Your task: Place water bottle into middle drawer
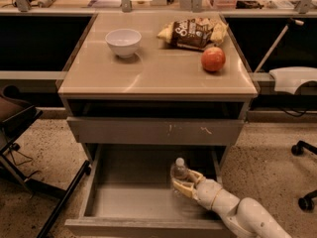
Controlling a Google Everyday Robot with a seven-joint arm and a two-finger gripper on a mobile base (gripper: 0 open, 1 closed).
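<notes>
while upright in gripper (180, 187), water bottle (180, 168) inside middle drawer (126, 202)

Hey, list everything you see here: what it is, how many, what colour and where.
cabinet: one, beige top, centre
bowl: one, white, cabinet top, back left
chip bag: one, dark with pale print, cabinet top, back right
apple: one, red, cabinet top, right, in front of the bag
scratched drawer front: one, grey, under the top
middle drawer: one, grey, pulled open, lowest
water bottle: one, clear with white cap, upright in the middle drawer, right side
chair: one, black, floor at left
claw: one, yellowish, inside the middle drawer, closed on the water bottle
arm: one, white, lower right
</notes>
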